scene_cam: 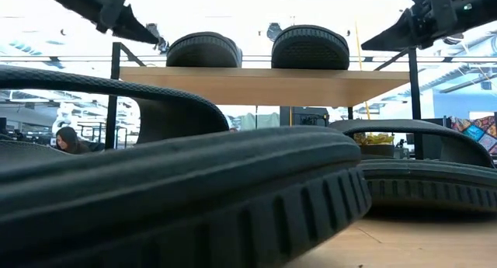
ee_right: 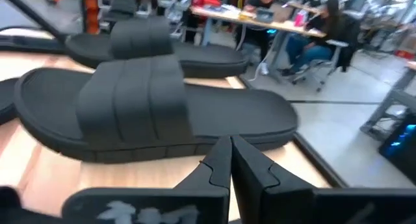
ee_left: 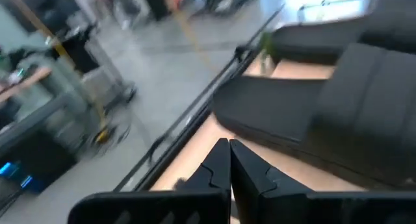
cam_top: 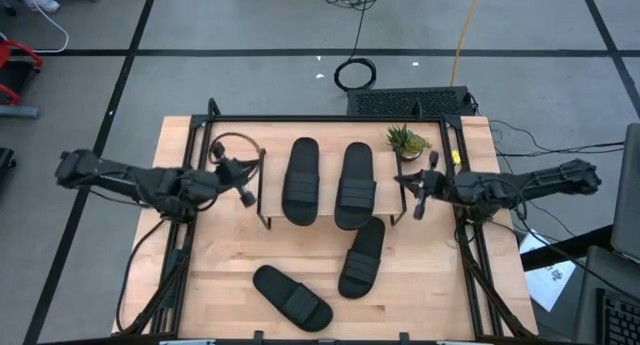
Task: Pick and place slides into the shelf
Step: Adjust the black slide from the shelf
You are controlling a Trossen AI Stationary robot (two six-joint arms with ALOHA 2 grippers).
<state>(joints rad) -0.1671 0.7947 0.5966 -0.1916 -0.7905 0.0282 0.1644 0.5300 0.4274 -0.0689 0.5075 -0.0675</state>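
On the tabletop (cam_top: 220, 275) stands the shelf (cam_top: 270, 207) carrying two slides (cam_top: 301, 180); two more lie in front. Beside it, the left end effector (cam_top: 245, 195) and right end effector (cam_top: 418, 207) hang closed, holding nothing.

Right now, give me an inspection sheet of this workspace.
Surface: wooden table, black-framed.
Job's things: two slides side by side on the shelf; two more on the table in front.
Clutter: small potted plant at the back right.
Grippers: left gripper and right gripper flank the shelf, fingers shut, empty.
Cables: coiled cable on the floor behind.
Surroundings: people seated at desks.
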